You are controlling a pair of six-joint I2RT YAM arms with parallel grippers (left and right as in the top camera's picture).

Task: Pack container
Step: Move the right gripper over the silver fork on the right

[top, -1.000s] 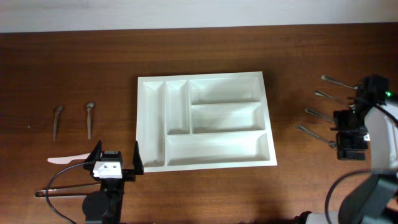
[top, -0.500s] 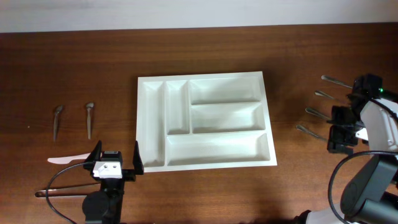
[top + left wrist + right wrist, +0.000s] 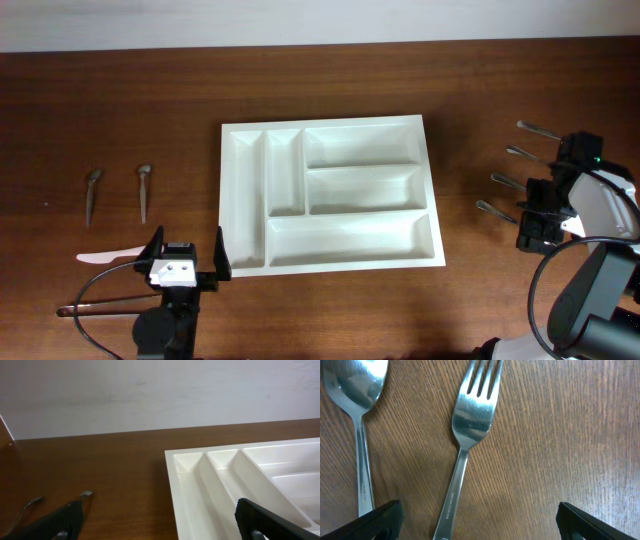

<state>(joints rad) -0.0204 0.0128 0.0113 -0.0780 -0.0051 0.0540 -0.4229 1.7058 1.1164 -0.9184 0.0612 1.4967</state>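
The cutlery tray point(image 3: 431, 190), a white plastic container with five compartments, lies flat in the middle of the wooden table point(image 3: 120, 100). Its two narrow slots are on its left side, two crosswise ones sit to their right, and one long one runs along the near edge. In the left wrist view, its far left corner point(image 3: 200, 475) shows.

The left gripper point(image 3: 188, 242) hangs just off the tray's near left corner with its jaws spread wide and nothing between them. Two small metal utensils point(image 3: 143, 190) lie well apart from the tray on the left, and a pale plastic utensil point(image 3: 104, 257) lies nearer the left arm.

The right gripper point(image 3: 533, 212) hovers low over a row of metal cutlery point(image 3: 508, 183) to the right of the tray. Its jaws are also wide and hold nothing. Its wrist camera shows a fork point(image 3: 470, 415) lying between the fingers point(image 3: 370, 520) and a spoon point(image 3: 352, 385) beside the fork.
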